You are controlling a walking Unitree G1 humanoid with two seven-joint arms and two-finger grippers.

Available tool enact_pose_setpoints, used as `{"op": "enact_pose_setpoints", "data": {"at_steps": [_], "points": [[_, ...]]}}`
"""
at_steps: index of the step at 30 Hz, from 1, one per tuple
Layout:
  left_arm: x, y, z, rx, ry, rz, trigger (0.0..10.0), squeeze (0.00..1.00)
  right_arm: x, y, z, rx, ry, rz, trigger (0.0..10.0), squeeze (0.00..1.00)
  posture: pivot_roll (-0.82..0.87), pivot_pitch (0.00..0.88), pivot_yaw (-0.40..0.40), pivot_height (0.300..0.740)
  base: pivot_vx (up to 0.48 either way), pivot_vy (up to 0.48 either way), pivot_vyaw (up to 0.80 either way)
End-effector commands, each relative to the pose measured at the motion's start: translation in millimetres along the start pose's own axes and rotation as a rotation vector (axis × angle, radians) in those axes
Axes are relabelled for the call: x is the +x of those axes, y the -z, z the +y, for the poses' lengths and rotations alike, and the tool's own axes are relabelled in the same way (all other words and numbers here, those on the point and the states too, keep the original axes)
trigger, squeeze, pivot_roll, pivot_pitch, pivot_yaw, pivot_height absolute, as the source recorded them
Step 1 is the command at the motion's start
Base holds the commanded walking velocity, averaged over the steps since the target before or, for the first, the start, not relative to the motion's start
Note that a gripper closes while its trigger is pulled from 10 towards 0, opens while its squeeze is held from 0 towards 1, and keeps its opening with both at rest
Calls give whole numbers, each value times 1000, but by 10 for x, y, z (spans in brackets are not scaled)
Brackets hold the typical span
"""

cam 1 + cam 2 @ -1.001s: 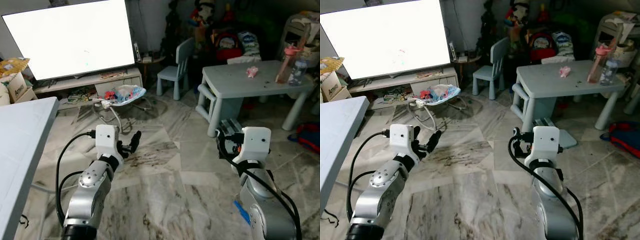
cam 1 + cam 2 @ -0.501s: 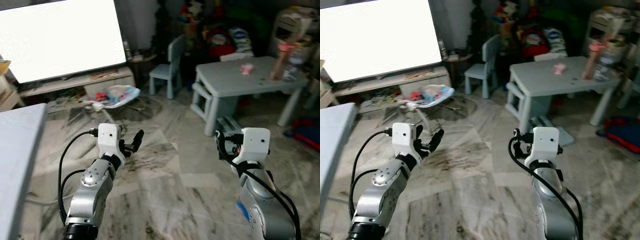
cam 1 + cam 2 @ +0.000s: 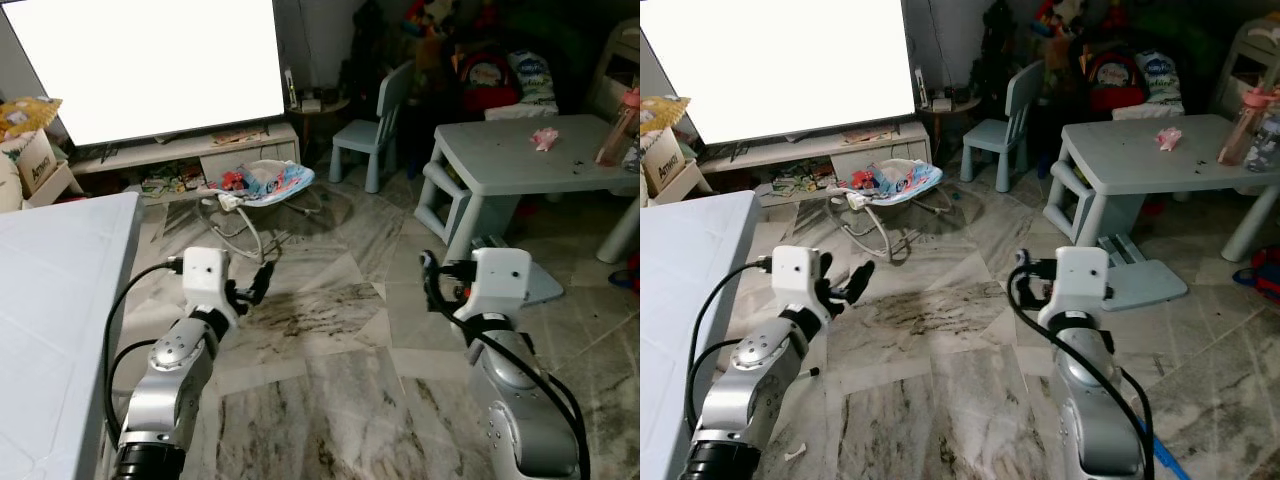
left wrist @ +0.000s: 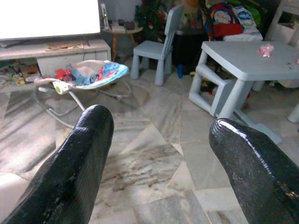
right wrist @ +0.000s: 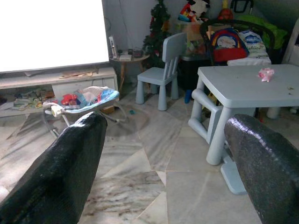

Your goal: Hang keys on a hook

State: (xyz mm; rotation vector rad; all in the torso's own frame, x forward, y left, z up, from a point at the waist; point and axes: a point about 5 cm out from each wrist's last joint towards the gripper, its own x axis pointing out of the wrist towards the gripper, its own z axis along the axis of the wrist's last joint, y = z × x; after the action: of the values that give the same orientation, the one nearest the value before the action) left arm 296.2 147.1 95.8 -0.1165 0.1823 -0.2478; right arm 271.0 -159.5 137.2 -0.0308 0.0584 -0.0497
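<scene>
Task barely begun: no keys, no hook to be made out yet

Room first: bright TV (image 3: 150,65), white table edge (image 3: 50,300), small blue table (image 3: 1160,155), baby bouncer (image 3: 262,185); then left gripper (image 4: 159,154) & right gripper (image 5: 166,161), both held up over marble floor, fingers spread, holding nothing

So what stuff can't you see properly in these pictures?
- Pink thing on the small table, head views: too small to identify.
- Bottles, left eye view: cut off by the picture's edge.
- Toys in the baby bouncer: too small.
- Storage boxes behind the chair, right wrist view: dark.
</scene>
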Motion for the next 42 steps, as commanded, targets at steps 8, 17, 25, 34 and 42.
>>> {"op": "enact_pose_setpoints", "data": {"at_steps": [8, 17, 25, 34, 42], "points": [[112, 50, 68, -5, 13, 57, 10000, 0, 115, -18, -104, -25, 24, -5, 10000, 0, -60, 0, 50, 740, 0, 0, -275], [202, 127, 149, 2, 5, 106, 10000, 0, 292, 12, -325, -51, 55, 9, 10000, 0, -84, 0, 54, 740, 0, 0, -800], [254, 253, 428, 39, -82, 190, 10000, 0, 502, 163, -586, -77, 100, 62, 10000, 0, -84, 0, 49, 740, 0, 0, -797], [129, 636, 566, 69, -141, 331, 10000, 0, 569, 585, -727, -41, 105, 205, 10000, 0, -75, 0, 48, 740, 0, 0, -531], [-36, 898, 689, 67, -208, 436, 10000, 0, 511, 883, -803, 63, 120, 310, 10000, 0, -79, 0, 45, 740, 0, 0, 0]]}}
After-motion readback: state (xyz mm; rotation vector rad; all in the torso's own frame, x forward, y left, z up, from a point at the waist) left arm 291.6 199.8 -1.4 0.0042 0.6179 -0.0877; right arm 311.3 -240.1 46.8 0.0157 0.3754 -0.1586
